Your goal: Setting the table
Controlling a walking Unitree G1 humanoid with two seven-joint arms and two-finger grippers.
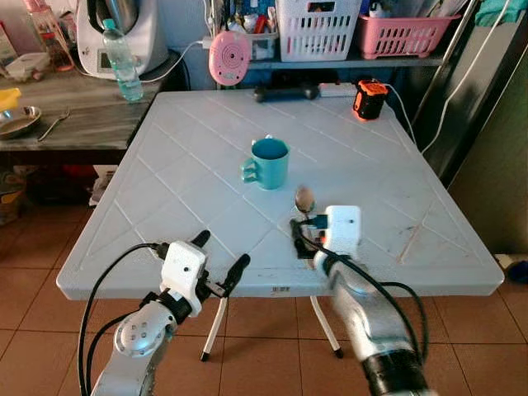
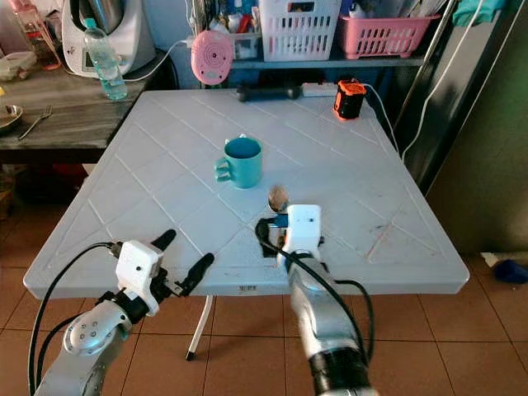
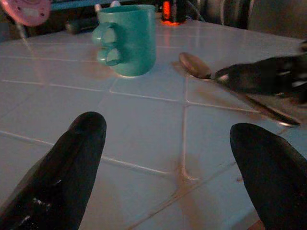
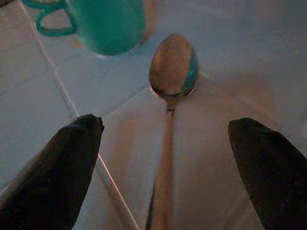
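Observation:
A teal mug (image 1: 268,162) stands upright near the middle of the white table (image 1: 165,165). A metal spoon (image 1: 304,199) lies flat on the table just in front of the mug and to its right, bowl toward the mug. My right gripper (image 4: 165,167) is low over the spoon's handle, open, with one finger (image 4: 57,163) on each side of it. The spoon's bowl (image 4: 172,64) and the mug's base (image 4: 110,24) show beyond the fingertips. My left gripper (image 1: 221,256) hovers open at the table's near edge, left of the spoon, holding nothing.
An orange and black device (image 1: 370,97) and a black bar (image 1: 285,92) lie at the table's far edge. Behind are a pink round gadget (image 1: 229,56), a white basket (image 1: 318,29) and a pink basket (image 1: 404,35). A side counter (image 1: 82,124) at left holds a water bottle (image 1: 122,59) and metal bowl (image 1: 16,120).

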